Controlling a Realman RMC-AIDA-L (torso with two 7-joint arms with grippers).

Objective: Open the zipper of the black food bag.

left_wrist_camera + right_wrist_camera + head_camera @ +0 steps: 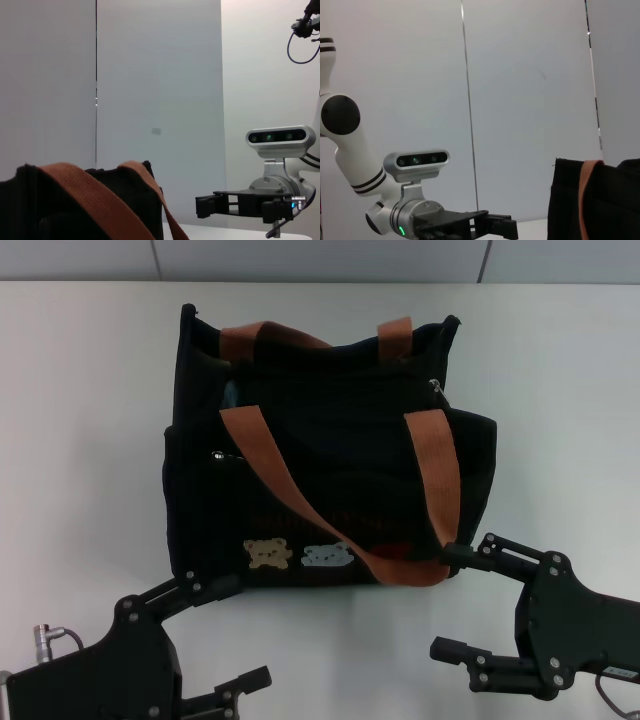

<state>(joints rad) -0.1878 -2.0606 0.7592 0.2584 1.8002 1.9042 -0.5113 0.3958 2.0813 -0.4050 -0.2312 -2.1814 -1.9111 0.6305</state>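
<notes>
The black food bag (330,440) stands upright in the middle of the white table, with two orange-brown handles, the near one (300,500) drooping down its front. Tan and pale-blue bear patches (268,553) sit low on the front face. The zipper's silver pull tab (437,388) shows at the right end of the bag's mouth. A smaller silver pull (218,455) sits on the front pocket at the left. My left gripper (250,630) is open near the bag's lower left corner. My right gripper (440,600) is open at the lower right corner, its upper finger close to the drooping handle.
The white table (80,440) extends on both sides of the bag, and a pale wall runs along the back. The left wrist view shows the bag (75,210) and the right gripper (205,206) beyond it. In the right wrist view, the bag (605,200) stands opposite the left gripper (505,227).
</notes>
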